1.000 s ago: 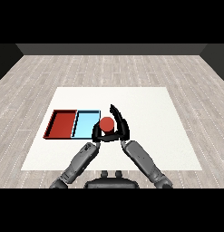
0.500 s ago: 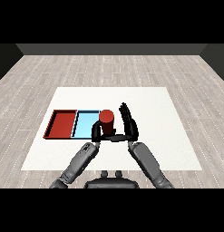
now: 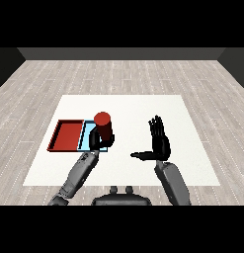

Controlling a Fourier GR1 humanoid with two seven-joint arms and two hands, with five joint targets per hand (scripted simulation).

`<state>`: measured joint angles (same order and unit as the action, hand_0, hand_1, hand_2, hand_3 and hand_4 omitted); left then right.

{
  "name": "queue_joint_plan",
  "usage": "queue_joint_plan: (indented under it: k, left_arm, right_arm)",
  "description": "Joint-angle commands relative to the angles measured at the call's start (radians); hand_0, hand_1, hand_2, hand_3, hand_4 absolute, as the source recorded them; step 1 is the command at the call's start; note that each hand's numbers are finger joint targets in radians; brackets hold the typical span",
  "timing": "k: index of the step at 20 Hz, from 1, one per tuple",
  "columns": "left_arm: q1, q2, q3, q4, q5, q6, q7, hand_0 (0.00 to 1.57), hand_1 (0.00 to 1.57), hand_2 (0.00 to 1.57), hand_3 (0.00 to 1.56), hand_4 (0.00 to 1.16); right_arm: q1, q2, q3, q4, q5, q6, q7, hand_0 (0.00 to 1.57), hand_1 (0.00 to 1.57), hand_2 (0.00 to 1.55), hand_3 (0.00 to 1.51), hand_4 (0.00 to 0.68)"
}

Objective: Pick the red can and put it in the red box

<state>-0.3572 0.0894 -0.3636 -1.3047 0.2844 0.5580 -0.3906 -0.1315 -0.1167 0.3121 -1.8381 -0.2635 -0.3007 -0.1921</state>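
Your left hand has its fingers curled round the red can, over the light blue tray. Carry it toward nine o'clock, over the red tray, then lower it. Your right hand stays out, fingers straight.

I log: table, matt white, smooth. Floor, pale wood planks. Red can, smooth, slight sheen. Red tray and blue tray, matt, plastic-looking. Forearms, grey, smooth.

Even, bright light, white table glare-free, faint soft shadows, dim dark backdrop beyond the floor, no blur or edge distortion
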Motion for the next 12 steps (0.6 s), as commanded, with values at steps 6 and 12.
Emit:
queue_joint_plan:
  k: [6,12]
  left_arm:
    - [0.036,0.173,0.144,-0.04,-0.034,-0.016,0.074,1.57,1.57,1.57,1.49,1.12]
    - [-0.019,0.358,0.209,0.118,-0.103,-0.046,0.175,1.57,1.57,1.54,1.47,1.13]
  right_arm:
    - [0.166,-0.08,-0.106,-0.052,-0.039,0.065,-0.017,0.0,0.0,0.0,0.0,0.0]
    - [0.173,-0.07,-0.154,0.061,-0.074,0.117,-0.089,0.0,0.0,0.0,0.0,0.0]
